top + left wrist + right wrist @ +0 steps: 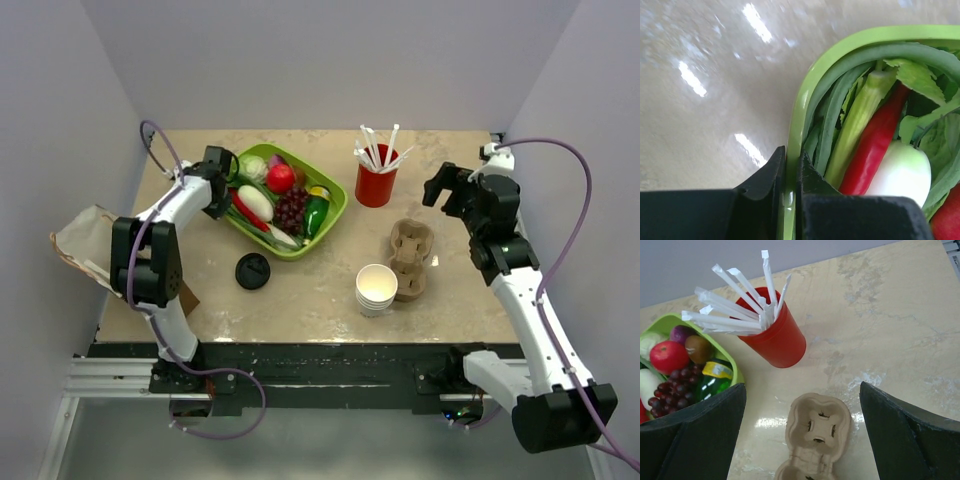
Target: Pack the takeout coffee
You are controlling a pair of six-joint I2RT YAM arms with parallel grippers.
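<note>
Firmly, left gripper (791, 156) pinching green tray (840, 45) rim, right gripper (802, 387) spread wide.

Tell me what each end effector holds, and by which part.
The left end effector pinches the green tray by its rim. The right end effector is open, holding nothing.

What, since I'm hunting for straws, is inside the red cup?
White wrapped straws stand in the red cup, fanning above its rim. Their lower ends and the cup's bottom are hidden by its wall.
</note>
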